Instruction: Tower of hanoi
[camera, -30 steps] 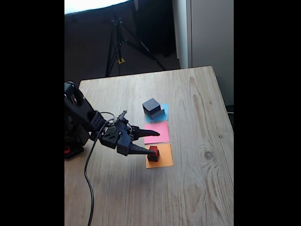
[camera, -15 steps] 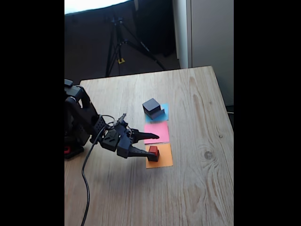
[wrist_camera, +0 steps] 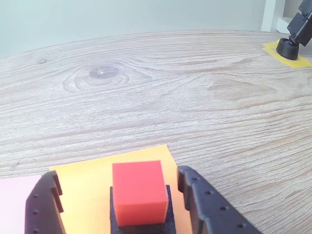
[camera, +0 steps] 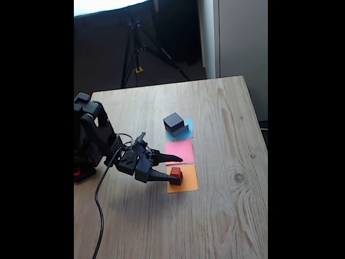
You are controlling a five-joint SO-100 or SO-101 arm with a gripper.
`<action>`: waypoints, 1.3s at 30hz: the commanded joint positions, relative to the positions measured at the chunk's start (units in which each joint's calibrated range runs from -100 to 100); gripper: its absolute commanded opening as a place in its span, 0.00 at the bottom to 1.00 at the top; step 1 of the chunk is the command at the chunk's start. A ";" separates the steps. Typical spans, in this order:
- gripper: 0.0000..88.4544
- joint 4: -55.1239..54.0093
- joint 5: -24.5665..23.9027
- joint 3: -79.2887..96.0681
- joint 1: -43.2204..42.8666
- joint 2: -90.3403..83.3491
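Observation:
The tiny red cube (camera: 176,171) (wrist_camera: 138,190) sits on the small black cube (camera: 177,179) (wrist_camera: 141,222), which stands on the orange paper square (camera: 185,183) (wrist_camera: 87,180). My gripper (camera: 178,169) (wrist_camera: 118,175) is open, one finger on each side of the red cube and close to it, with small gaps showing in the wrist view. Two dark slabs (camera: 174,123) lie stacked on the blue paper square (camera: 188,127). The pink paper square (camera: 181,150) between them is bare.
The arm's base (camera: 83,162) and its cable (camera: 99,205) occupy the table's left side in the fixed view. A black foot on yellow tape (wrist_camera: 287,48) stands at the far right of the wrist view. A tripod (camera: 137,48) stands beyond the table's back edge.
The arm's rear links have risen and the gripper has settled slightly lower around the red cube. The jaws stay open; the blocks have not moved.

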 commanded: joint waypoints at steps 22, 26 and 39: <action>0.15 -1.54 1.82 -1.36 -1.39 0.13; 0.12 -1.54 1.65 -1.36 -1.56 0.13; 0.00 -1.38 1.65 -1.45 -2.39 0.21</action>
